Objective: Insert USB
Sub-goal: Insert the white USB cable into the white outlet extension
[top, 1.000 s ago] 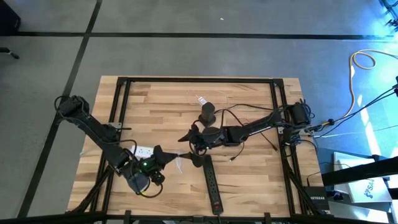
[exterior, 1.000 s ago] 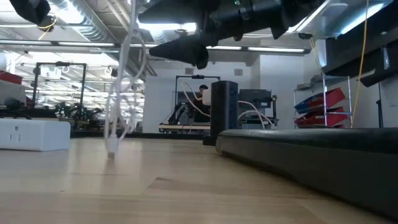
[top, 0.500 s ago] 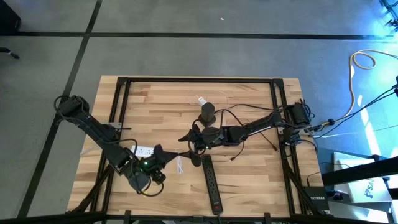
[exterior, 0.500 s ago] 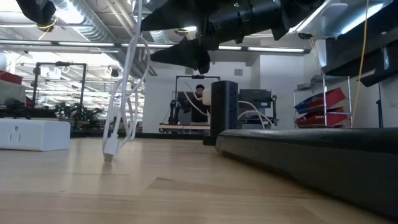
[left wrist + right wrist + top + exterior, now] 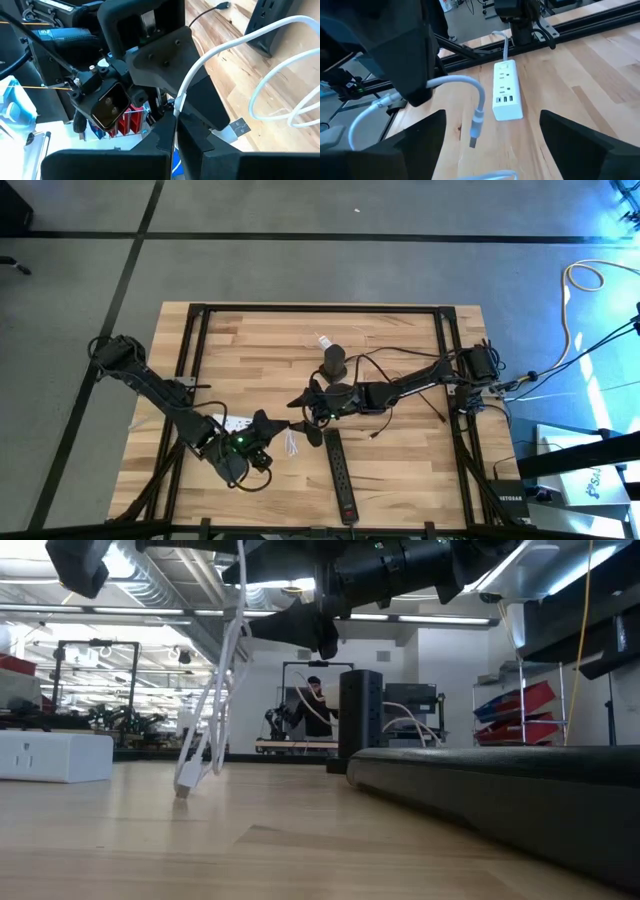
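Gripping white USB cable [image 5: 289, 442], left gripper [image 5: 272, 426] fingers clamped; right gripper [image 5: 305, 418] fingers apart.

White cable [image 5: 470, 95], white power strip [image 5: 506, 91], black strip [image 5: 342, 477], pale striped wood table [image 5: 400, 470].

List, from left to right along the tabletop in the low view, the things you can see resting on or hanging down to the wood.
white power strip → white USB cable hanging with its plug near the wood → upright black cylinder → long black power strip
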Robot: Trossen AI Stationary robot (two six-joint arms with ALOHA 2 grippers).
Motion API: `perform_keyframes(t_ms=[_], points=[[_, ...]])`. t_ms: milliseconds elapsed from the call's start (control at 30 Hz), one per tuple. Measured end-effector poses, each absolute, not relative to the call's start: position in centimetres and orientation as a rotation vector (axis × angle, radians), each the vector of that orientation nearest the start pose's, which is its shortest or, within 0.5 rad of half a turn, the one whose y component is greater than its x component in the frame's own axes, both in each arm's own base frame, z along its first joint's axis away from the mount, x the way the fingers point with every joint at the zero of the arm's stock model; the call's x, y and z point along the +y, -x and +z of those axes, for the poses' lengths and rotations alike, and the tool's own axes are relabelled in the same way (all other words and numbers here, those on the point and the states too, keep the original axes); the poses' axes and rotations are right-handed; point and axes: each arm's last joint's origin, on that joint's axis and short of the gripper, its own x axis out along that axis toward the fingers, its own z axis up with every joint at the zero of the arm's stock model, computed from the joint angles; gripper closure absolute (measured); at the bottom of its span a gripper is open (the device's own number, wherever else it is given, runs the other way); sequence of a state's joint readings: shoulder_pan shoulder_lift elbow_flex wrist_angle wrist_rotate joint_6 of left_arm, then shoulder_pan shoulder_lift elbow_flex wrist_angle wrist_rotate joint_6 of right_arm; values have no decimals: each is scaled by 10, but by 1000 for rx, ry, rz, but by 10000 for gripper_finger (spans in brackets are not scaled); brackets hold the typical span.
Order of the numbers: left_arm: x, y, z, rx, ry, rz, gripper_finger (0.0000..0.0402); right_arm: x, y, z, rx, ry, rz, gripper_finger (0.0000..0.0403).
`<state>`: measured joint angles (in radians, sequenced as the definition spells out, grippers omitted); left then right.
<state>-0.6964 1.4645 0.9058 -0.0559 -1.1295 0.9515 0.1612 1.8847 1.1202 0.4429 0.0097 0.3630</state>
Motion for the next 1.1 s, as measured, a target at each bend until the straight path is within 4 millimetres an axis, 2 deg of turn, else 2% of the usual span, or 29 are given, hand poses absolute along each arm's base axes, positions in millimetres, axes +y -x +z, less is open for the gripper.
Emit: perform_keyframes(t_ms=[233,567,1100], points=[[-172,-247,246,556,-1439,254,401,65,-407,199,330,-331,83,167],[-171,-247,246,561,-1446,264,401,60,-408,199,329,-336,70,236],[-170,-245,242,578,-1416,255,401,61,-408,200,320,-310,96,281]])
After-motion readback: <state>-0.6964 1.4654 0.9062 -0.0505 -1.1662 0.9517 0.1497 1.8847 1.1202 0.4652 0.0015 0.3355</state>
